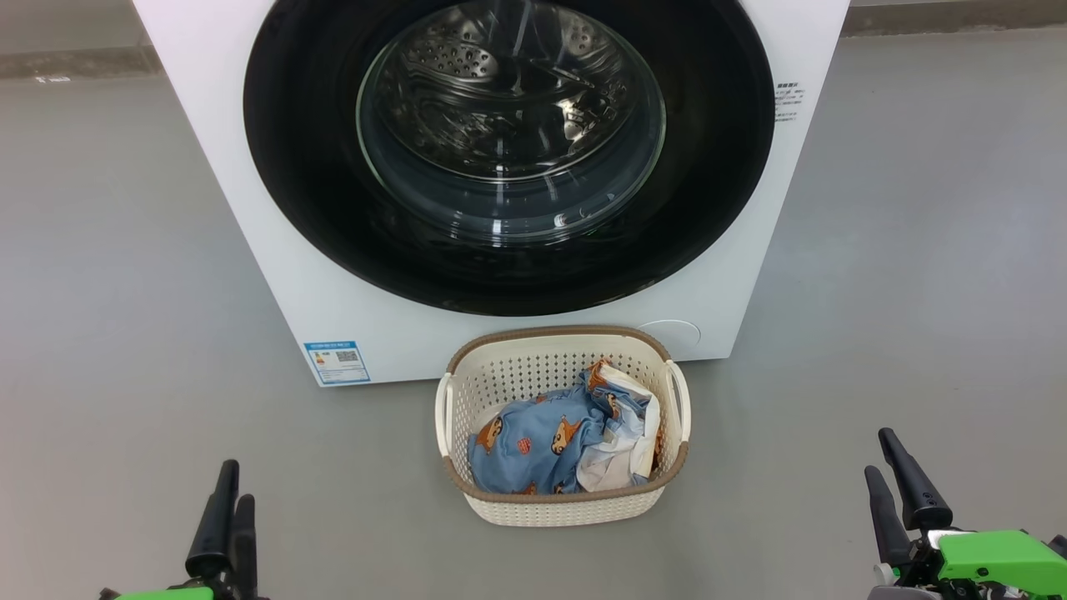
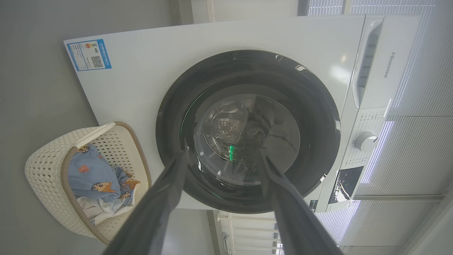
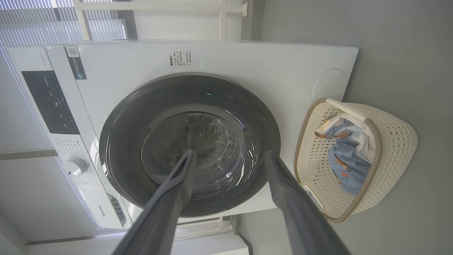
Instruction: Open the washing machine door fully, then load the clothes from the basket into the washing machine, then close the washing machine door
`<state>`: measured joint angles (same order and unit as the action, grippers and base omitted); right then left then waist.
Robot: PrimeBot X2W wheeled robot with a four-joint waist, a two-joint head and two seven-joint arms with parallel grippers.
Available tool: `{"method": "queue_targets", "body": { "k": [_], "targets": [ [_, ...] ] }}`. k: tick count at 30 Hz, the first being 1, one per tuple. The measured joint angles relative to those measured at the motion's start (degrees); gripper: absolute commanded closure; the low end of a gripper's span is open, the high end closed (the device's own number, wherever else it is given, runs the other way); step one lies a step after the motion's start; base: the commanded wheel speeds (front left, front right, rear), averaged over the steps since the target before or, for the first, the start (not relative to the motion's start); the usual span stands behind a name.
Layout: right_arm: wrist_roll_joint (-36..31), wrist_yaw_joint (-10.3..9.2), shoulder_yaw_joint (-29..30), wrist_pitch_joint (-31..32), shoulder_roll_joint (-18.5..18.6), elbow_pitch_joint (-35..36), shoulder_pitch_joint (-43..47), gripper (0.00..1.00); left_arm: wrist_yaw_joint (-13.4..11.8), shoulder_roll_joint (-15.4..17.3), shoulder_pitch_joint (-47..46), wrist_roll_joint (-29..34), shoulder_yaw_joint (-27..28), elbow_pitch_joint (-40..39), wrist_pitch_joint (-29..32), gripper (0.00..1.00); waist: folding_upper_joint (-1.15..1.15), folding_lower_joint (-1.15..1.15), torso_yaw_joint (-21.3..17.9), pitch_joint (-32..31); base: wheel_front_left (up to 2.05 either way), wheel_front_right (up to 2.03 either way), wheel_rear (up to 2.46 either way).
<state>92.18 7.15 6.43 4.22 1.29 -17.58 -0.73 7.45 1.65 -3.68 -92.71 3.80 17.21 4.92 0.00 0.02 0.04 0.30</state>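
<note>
The white washing machine (image 1: 250, 208) stands straight ahead. Its round black door (image 1: 317, 167) lies flat against the front, with the steel drum showing through the glass. On the floor just before it sits the cream basket (image 1: 558, 335) holding blue cartoon-print and white clothes (image 1: 542, 442). My left gripper (image 1: 229, 500) hovers low at the left and my right gripper (image 1: 884, 454) low at the right, both well short of the basket. The left wrist view shows the left gripper (image 2: 223, 151) open and empty, pointing at the door (image 2: 170, 106). The right gripper (image 3: 230, 152) is likewise open and empty.
Grey floor spreads on both sides of the machine and basket. A blue label sticker (image 1: 336, 361) marks the machine's lower left corner and a round cover (image 1: 671, 333) its lower right. The control knob (image 2: 366, 141) sits on the top panel. White blinds stand behind.
</note>
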Motion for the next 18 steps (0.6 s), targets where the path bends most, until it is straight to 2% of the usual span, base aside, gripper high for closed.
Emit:
{"method": "queue_targets", "body": {
  "k": [13,18],
  "targets": [
    [-1.3,0.0,-0.9,-2.2,0.0,2.2,-0.3,0.0,0.0,0.5,-0.7,0.6,-1.6,-1.1,-1.9,0.0,0.0,-0.01,0.0,0.1,0.0,0.0,0.0],
    [-4.2,0.0,-1.3,-2.9,0.1,3.1,-1.1,0.0,0.0,1.1,-1.0,2.5,-2.6,-1.8,-3.2,0.0,0.0,0.0,0.0,0.2,0.0,0.0,0.0]
  ]
}}
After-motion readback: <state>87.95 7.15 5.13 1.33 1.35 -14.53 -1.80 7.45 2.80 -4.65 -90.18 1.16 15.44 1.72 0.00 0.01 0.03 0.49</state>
